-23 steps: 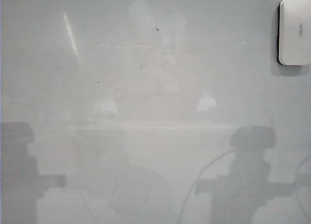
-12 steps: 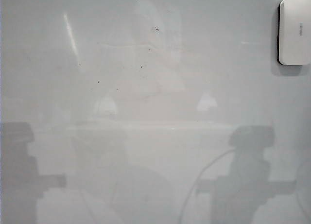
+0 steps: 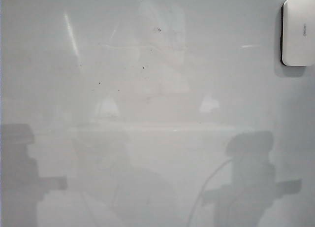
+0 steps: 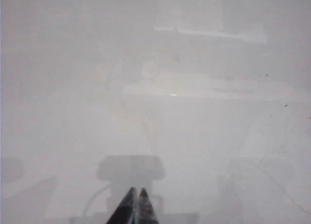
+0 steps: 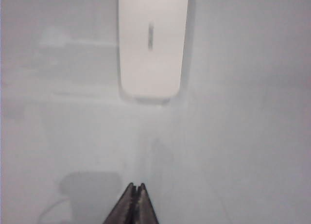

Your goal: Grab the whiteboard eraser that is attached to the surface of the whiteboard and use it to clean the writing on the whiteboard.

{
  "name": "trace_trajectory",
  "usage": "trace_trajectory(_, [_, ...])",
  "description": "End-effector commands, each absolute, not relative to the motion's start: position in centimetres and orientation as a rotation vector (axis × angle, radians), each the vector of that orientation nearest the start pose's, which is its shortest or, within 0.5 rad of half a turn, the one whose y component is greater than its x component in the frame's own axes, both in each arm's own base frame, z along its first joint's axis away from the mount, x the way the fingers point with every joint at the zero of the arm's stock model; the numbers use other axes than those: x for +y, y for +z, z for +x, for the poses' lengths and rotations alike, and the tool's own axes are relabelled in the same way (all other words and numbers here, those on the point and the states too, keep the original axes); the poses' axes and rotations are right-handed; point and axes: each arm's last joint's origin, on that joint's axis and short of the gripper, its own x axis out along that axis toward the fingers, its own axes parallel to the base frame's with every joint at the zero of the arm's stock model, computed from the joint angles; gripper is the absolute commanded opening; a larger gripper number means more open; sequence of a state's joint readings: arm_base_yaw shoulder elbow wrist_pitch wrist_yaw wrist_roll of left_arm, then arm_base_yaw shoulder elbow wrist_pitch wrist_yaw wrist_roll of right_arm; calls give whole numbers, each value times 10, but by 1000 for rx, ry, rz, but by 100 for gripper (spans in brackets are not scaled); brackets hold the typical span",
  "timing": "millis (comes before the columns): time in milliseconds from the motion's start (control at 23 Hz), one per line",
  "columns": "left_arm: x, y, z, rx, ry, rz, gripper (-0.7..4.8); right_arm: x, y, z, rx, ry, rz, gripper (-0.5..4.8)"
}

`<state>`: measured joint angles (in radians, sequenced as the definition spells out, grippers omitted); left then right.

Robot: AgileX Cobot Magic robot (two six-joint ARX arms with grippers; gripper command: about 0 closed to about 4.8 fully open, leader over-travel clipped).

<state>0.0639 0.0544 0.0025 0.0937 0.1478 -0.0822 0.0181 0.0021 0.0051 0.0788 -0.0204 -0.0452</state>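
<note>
**One eraser at the board's edge, both grippers pinched shut**

From the outside camera I count one whiteboard [image 3: 147,109] and one eraser [image 3: 299,31]. The board is glossy, pale grey-white, and fills the frame; it carries a few tiny dark specks, faint pinkish smudging near the middle and soft reflections. I can make out no legible red writing on it here. The eraser sits at the upper right corner of this view, flat on the board and cut off by the frame edge. It is a smooth white plastic block with rounded corners, a dark felt strip down its left side and a small grey mark on its face. Its long axis runs up and down the picture. Neither gripper shows here directly, only two grey shadows low on the board.

Through the left wrist camera I see one left gripper [image 4: 136,204]: two dark, tapering fingers pressed together, nothing between them, over bare smudged board with its shadow just ahead.

Through the right wrist camera I see one right gripper [image 5: 134,202], its two dark fingers likewise closed tip to tip and empty. The eraser [image 5: 152,44] lies well ahead of the tips, apart from them, its long axis in line with the fingers and its rounded end nearest them.
</note>
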Motion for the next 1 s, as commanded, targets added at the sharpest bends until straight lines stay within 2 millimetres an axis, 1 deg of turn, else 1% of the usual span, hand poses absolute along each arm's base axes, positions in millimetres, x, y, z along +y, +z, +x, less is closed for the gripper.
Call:
trace_trajectory(43, [2,172,100,-58,-86,-75,-5,1,173,97,-92,26,-49,-5])
trace_trajectory(261, [2,172,100,-58,-86,-76,-5,-4,172,97,-84,-24,-48,-5])
trace_trajectory(608, [2,172,100,-58,-86,-76,-5,-3,167,98,-33,-16,-47,-5])
trace_trajectory(999, [2,172,100,-55,-86,-76,-5,-3,167,98,-29,-15,-46,-5])
